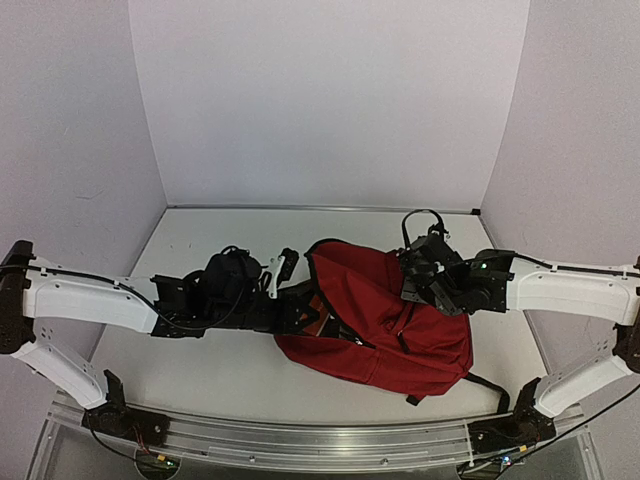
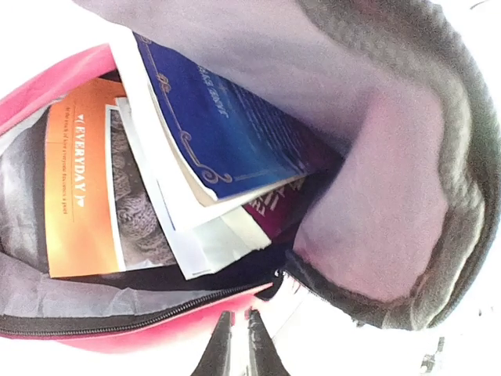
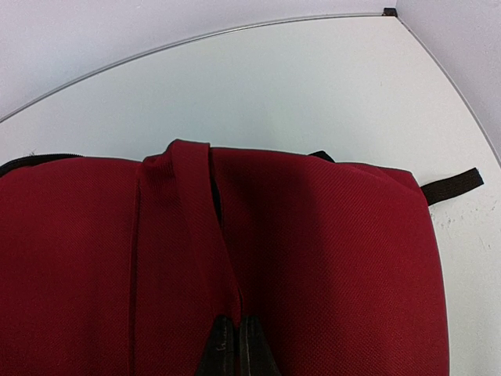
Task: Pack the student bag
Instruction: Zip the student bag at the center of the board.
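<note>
A dark red fabric student bag [image 1: 390, 320] is seen lying flat at the centre-right of the table [image 1: 200, 370], its mouth turned towards the left. The main compartment is unzipped and agape, with a black zipper [image 2: 156, 317] running along one edge and pale grey lining [image 2: 376, 219] shown within. A blue-covered book [image 2: 227, 133], an orange booklet marked "EVERYDAY" [image 2: 78, 188] and some white pages are lodged inside. The outer fabric is gathered into a raised fold [image 3: 188, 227]. A black strap [image 1: 487, 384] is trailed from the near right corner.
</note>
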Controlling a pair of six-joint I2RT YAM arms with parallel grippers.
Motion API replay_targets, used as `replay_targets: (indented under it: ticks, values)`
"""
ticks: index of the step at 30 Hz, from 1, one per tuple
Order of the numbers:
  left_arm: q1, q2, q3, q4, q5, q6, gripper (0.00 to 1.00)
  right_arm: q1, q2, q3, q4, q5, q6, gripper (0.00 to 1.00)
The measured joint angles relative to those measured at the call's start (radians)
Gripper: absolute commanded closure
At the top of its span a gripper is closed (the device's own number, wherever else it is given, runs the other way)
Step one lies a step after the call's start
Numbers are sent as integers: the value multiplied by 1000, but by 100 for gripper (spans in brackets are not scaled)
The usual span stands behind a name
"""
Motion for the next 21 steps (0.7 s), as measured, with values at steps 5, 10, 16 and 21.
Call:
replay_targets:
  ticks: [5,10,16,21]
  values:
    - [1,27,-3,41,85,3,61,0,-1,0,-1,0,0,100]
    - [1,107,13,53,137,1,56,-1,-12,-2,-2,-3,0,100]
    - [1,164,47,63,168,0,52,-1,-39,-14,-2,-7,0,100]
    - [1,182,53,90,182,-9,46,-1,-47,-17,-2,-7,0,100]
